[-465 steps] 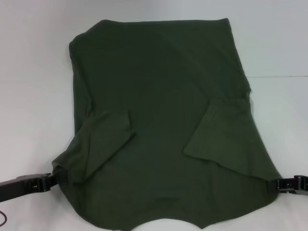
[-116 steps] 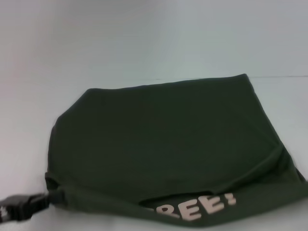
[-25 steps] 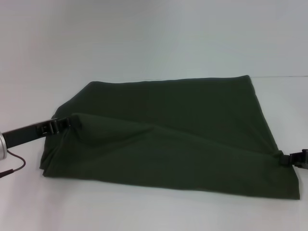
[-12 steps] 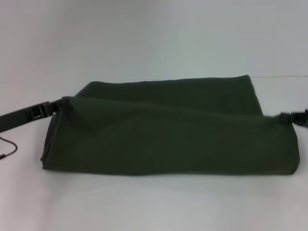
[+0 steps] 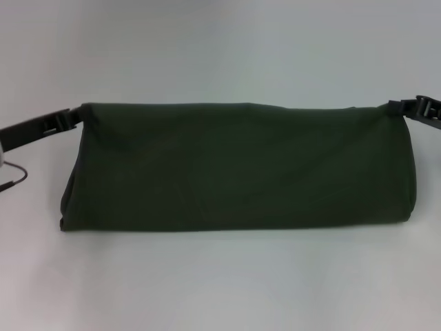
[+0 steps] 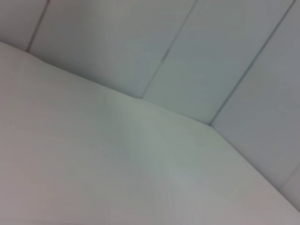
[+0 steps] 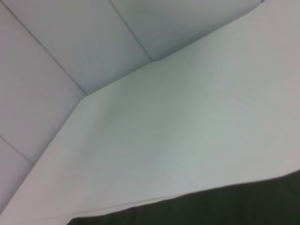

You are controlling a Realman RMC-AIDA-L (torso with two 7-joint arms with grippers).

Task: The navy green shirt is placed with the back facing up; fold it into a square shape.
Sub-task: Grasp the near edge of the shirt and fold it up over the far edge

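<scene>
On the white counter (image 5: 220, 289) lies the navy green shirt (image 5: 238, 169), a wide band. We pinch its far corners: left hand (image 5: 77, 117) and right hand (image 5: 391, 107), each closed on cloth. We advise lowering both evenly, edges aligned.

Open white table (image 5: 220, 289) in front of and behind the navy green shirt (image 5: 238, 169), folded into a wide band across the middle. Flanked at its far corners by left gripper (image 5: 77, 117) and right gripper (image 5: 394, 107), each pinching fabric.
</scene>
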